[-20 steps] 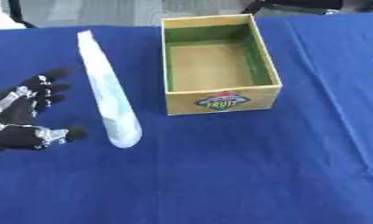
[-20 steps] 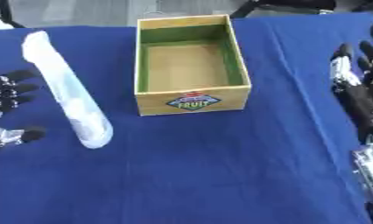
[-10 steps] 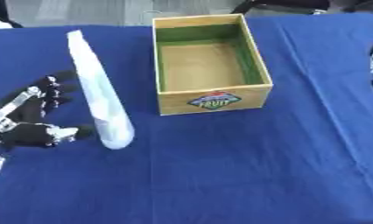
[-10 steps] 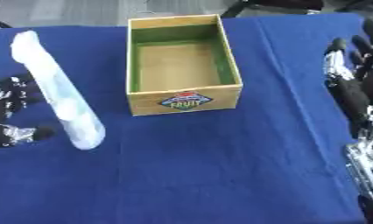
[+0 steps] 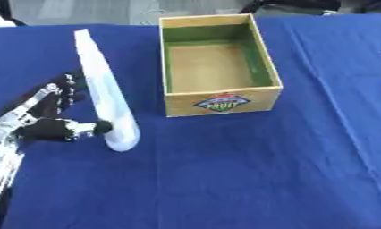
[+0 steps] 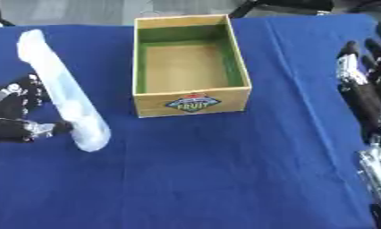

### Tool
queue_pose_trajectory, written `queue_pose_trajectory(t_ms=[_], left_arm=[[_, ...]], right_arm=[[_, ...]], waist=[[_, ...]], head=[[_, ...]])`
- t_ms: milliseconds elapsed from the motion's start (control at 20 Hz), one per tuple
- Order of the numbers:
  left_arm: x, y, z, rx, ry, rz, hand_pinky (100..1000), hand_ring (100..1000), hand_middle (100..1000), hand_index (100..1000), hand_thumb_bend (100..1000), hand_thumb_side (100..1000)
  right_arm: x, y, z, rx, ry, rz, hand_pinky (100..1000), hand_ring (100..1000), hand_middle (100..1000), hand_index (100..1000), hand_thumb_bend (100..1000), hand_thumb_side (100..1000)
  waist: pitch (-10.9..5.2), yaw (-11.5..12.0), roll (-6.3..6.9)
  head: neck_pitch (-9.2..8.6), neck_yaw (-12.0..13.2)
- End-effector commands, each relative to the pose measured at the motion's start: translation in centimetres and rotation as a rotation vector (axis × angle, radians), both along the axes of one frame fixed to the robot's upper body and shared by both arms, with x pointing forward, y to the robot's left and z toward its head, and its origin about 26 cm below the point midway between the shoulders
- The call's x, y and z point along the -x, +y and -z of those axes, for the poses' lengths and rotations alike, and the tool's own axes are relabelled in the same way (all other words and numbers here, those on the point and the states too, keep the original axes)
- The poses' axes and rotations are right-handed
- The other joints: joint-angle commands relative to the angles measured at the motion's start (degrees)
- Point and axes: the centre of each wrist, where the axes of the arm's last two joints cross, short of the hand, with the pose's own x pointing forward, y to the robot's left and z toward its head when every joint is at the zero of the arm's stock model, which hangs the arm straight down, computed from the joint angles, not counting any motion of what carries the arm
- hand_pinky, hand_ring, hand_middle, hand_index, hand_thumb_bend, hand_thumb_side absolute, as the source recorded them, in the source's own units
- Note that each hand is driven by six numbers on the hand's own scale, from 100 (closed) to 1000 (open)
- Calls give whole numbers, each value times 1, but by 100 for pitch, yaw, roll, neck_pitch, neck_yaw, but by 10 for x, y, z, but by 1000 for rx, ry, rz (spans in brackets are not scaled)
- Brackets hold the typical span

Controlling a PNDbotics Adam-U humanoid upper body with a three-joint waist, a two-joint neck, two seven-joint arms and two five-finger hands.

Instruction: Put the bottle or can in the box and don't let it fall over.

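Blue table (image 5: 248,179), wooden box (image 5: 222,96) with nothing inside. Tall clear bottle (image 5: 103,96) left of box, upright. Left hand (image 5: 49,120) spread beside it, thumb touching, not holding. Right hand (image 6: 358,85) straight, idle. Reaching step; next, probably wrap fingers round, lift upright.

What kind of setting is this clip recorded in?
Probably a lab or demo workspace: a table under a blue cloth, one wooden box, a pale bottle, and robot hands at each side.
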Motion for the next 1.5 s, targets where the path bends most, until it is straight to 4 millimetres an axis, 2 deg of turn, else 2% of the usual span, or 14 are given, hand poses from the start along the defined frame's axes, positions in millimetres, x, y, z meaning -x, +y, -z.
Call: queue_pose_trajectory(t_ms=[50, 1200, 1500], left_arm=[[-2, -4, -8, -16, -27, 12, 1000, 1000, 1000, 976, 739, 174], [-16, -23, 2, -35, 9, 70, 1000, 1000, 1000, 945, 743, 172], [-18, -27, 5, -55, 19, 94, 1000, 1000, 1000, 928, 704, 167]], right_arm=[[2, 2, -9, 15, -31, -15, 1000, 1000, 1000, 975, 100, 470], [1, 4, -11, 12, -31, -31, 1000, 1000, 1000, 976, 100, 470], [1, 4, -12, 9, -26, -32, 1000, 1000, 1000, 977, 100, 470]], waist=[[-69, -19, -9], [-52, -97, -15], [-43, -108, -21]], head=[[23, 29], [-63, 116], [-45, 154]])
